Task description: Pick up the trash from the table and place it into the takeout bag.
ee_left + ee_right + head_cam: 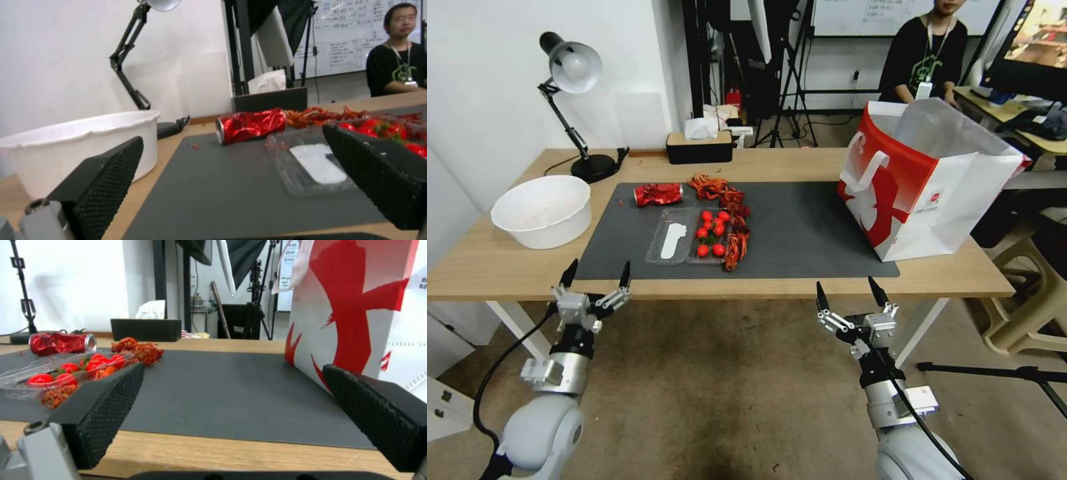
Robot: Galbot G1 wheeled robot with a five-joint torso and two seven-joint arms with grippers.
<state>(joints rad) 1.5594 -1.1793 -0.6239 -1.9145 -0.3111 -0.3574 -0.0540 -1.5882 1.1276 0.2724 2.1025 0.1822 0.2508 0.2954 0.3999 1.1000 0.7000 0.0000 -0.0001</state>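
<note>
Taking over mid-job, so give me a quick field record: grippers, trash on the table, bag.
left gripper: open, empty, at the table's near edge
right gripper: open, empty, at the near edge
can: crushed, lying on the mat
tray: clear, tomatoes in one half
red scraps: strewn behind and beside the tray
bag: upright, open-topped, on the mat's right end
basin: left of the mat

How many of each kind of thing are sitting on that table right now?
Crushed red can: 1
Clear tray of tomatoes: 1
White basin: 1
Takeout bag: 1
Desk lamp: 1
Tissue box: 1
Pile of red scraps: 1
Total: 7
</note>
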